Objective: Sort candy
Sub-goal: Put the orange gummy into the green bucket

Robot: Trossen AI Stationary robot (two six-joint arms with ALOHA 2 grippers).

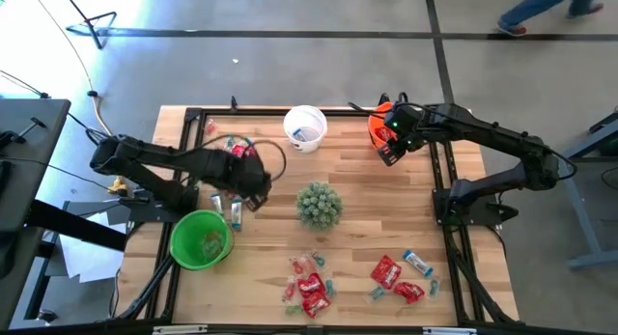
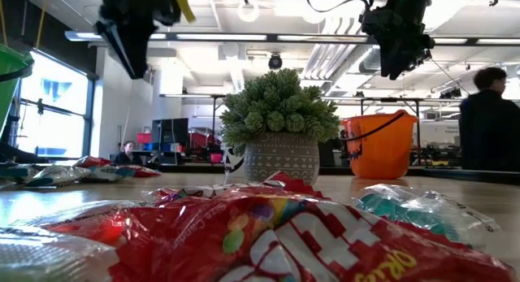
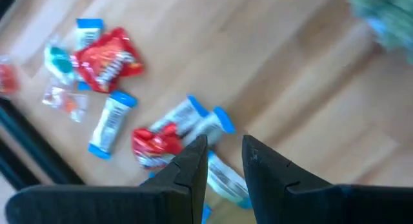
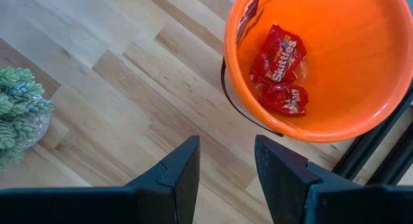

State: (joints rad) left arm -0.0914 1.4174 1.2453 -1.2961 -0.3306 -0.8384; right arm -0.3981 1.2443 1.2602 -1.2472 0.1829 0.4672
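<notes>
The candy lies in loose groups on the wooden table. One group of red packets and blue-and-white wrappers (image 3: 193,121) is by the left arm, with more behind it (image 1: 232,142). Two further groups lie near the front edge (image 1: 309,285) (image 1: 398,277). My left gripper (image 3: 224,156) hangs open high above the left group (image 1: 256,185), with nothing between its fingers. My right gripper (image 4: 227,159) is open and empty, raised beside the orange bucket (image 4: 335,62). Red packets (image 4: 277,59) rest on that bucket's bottom.
A white bucket (image 1: 305,127) stands at the far middle and a green bucket (image 1: 201,240) at the near left. A potted green spiky plant (image 1: 319,205) sits mid-table. A black frame (image 1: 454,238) borders the table. A person (image 2: 490,119) stands beyond its far side.
</notes>
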